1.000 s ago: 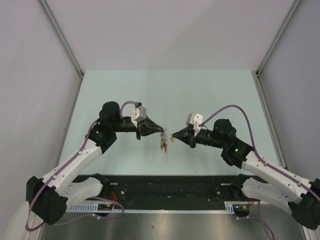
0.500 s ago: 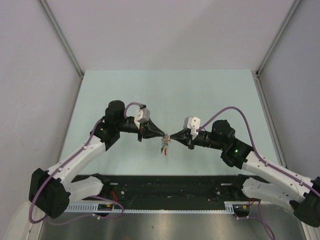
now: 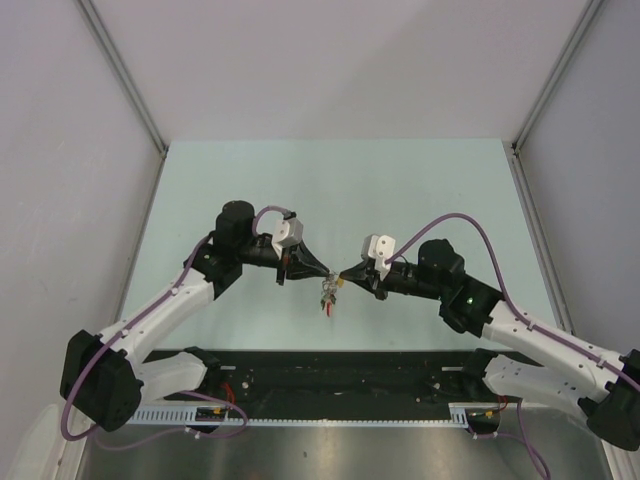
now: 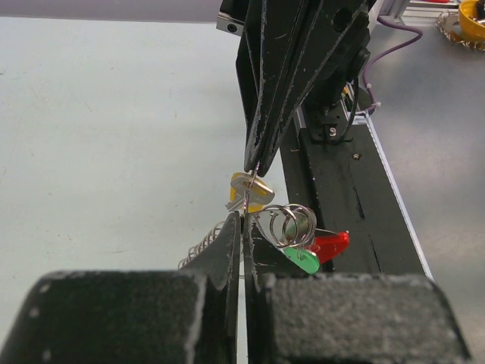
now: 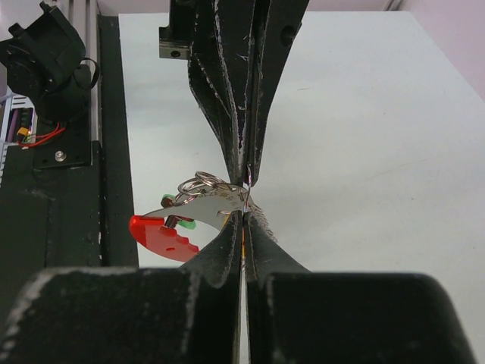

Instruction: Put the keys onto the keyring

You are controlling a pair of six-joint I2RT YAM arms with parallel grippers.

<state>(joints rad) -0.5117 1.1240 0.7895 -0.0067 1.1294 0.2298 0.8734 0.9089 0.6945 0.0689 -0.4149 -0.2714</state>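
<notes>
My two grippers meet tip to tip above the middle of the table. The left gripper point(image 3: 327, 276) point(image 4: 244, 220) is shut on the thin wire of the keyring point(image 4: 292, 223). Its metal loops, a green key point(image 4: 304, 261) and a red key point(image 4: 331, 246) hang beside the fingers. The right gripper point(image 3: 343, 276) point(image 5: 244, 216) is shut on thin wire beside the yellow key point(image 4: 250, 194), whose head touches the ring wire at the left fingertips. In the right wrist view a silver tag point(image 5: 213, 205), the red key point(image 5: 161, 235) and a bit of green point(image 5: 186, 222) hang left of my fingers.
The pale green table point(image 3: 400, 190) is walled in by grey panels. A black rail point(image 3: 330, 375) with the arm bases runs along the near edge. A black motor block point(image 5: 51, 54) sits on that rail. A yellow roll point(image 4: 471, 17) lies beyond the table edge.
Both arms have moved inward. The gap between the left gripper's hanging bunch and the yellow key beside the right gripper's tips has closed, so the tips now touch.
</notes>
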